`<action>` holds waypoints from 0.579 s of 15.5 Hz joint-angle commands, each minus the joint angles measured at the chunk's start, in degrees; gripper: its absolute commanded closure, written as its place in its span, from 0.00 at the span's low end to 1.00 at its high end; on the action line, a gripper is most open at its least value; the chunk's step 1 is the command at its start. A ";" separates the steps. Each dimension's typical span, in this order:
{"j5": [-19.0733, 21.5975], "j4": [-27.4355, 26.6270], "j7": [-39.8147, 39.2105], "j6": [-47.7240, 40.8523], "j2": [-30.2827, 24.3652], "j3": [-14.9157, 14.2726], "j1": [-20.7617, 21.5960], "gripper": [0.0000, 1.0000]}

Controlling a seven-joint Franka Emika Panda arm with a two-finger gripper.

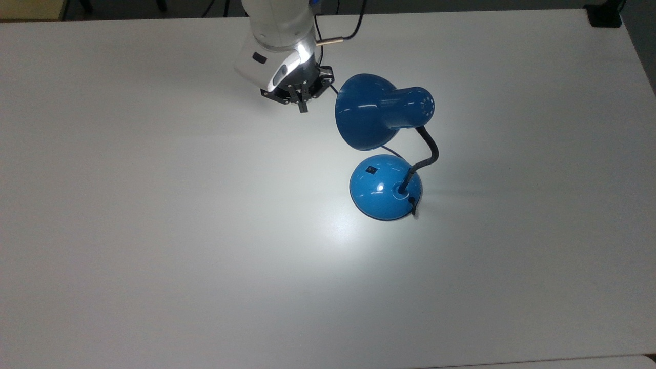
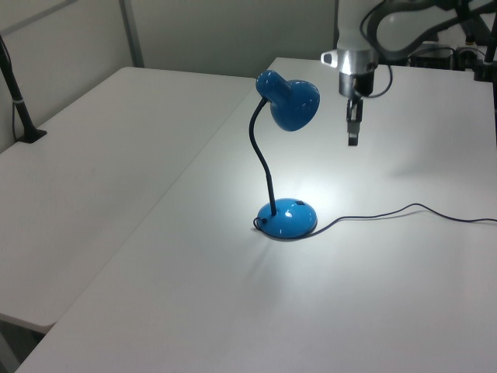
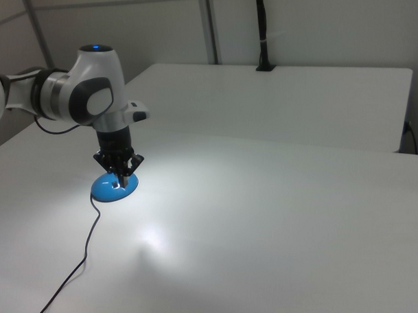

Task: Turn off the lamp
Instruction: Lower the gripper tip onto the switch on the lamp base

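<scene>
The lamp stands lit on the white table (image 1: pixel 154 230), throwing a bright pool of light around its foot. Its blue shade (image 1: pixel 366 113) leans over the round blue base (image 1: pixel 384 187), which carries a small black switch (image 1: pixel 371 169). A black neck (image 1: pixel 429 151) joins them, and the cord (image 2: pixel 388 214) trails off across the table. My gripper (image 1: pixel 302 106) hangs shut and empty just beside the shade's rim, on the top view's left of it and above the table. In the left view the gripper (image 2: pixel 353 138) is level with the shade (image 2: pixel 293 105), well above the base (image 2: pixel 287 218). The right view has the gripper (image 3: pixel 124 179) in front of the base (image 3: pixel 108 193).
A black clamp (image 1: pixel 605 15) sits at the table's far right corner in the top view. A second white table with a black post (image 2: pixel 22 109) lies on the left view's left. The cord runs under my arm toward the far edge.
</scene>
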 commanded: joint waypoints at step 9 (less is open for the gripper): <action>8.24 -0.94 19.31 16.27 7.17 1.99 4.35 1.00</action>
